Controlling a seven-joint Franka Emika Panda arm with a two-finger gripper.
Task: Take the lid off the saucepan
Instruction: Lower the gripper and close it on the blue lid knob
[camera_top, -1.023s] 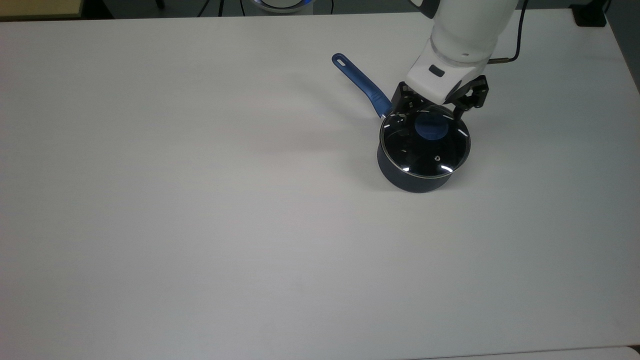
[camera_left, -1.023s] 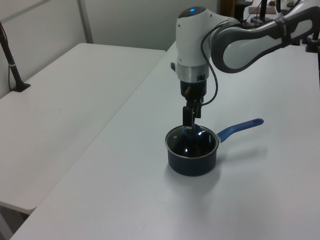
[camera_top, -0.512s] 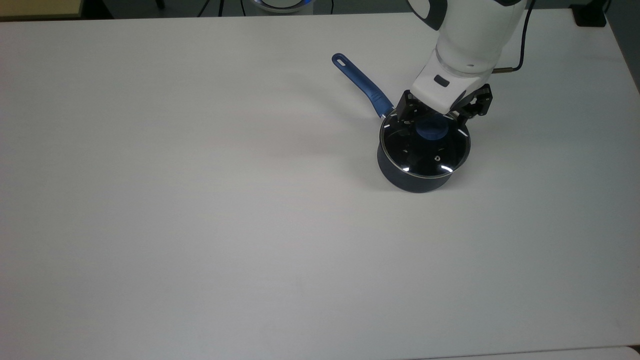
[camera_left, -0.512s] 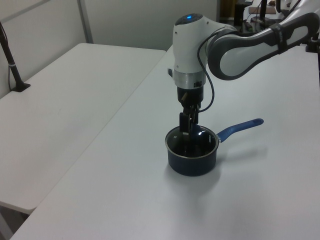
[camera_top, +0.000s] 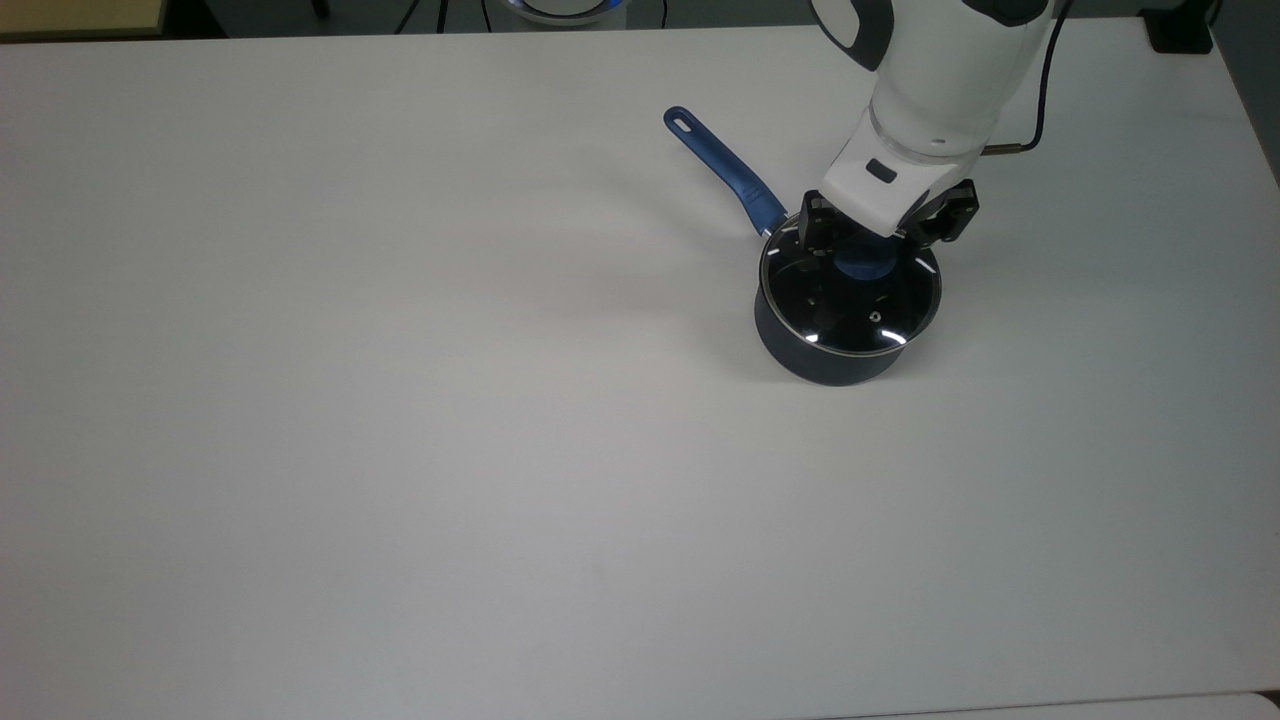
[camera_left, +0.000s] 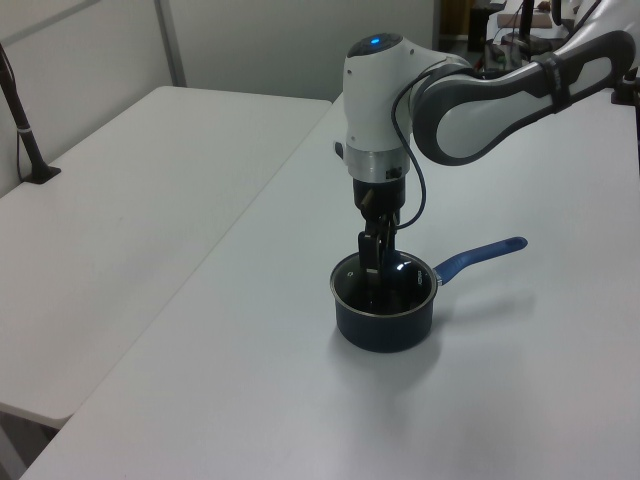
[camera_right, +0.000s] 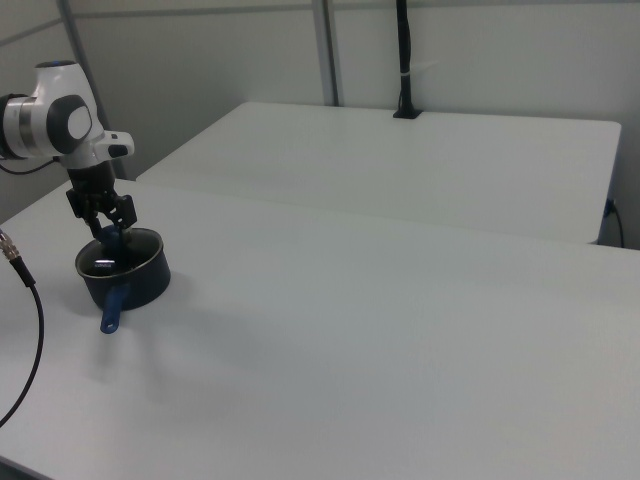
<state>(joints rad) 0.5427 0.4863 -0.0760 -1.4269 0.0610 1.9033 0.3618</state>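
The dark navy saucepan (camera_top: 800, 355) stands on the white table, its long blue handle (camera_top: 725, 170) pointing to the top view's upper left. The glass lid (camera_top: 850, 310) sits on it, blue knob (camera_top: 862, 266) at its centre. My gripper (camera_top: 868, 248) is low over the lid, open, one finger on each side of the knob. The white hand covers the knob's far half. In the left view the gripper (camera_left: 372, 265) reaches down onto the lid (camera_left: 395, 290) of the saucepan (camera_left: 383, 325). In the right view the gripper (camera_right: 106, 235) is above the saucepan (camera_right: 135, 285).
White table (camera_top: 400, 450) stretches wide on the top view's left and below the pan. A black cable (camera_top: 1037, 90) trails from the arm. A second table (camera_left: 130, 200) with a black clamped post (camera_left: 25, 130) stands on the left view's left.
The gripper has come down from just above the lid until its fingers flank the knob. Saucepan and lid have not moved.
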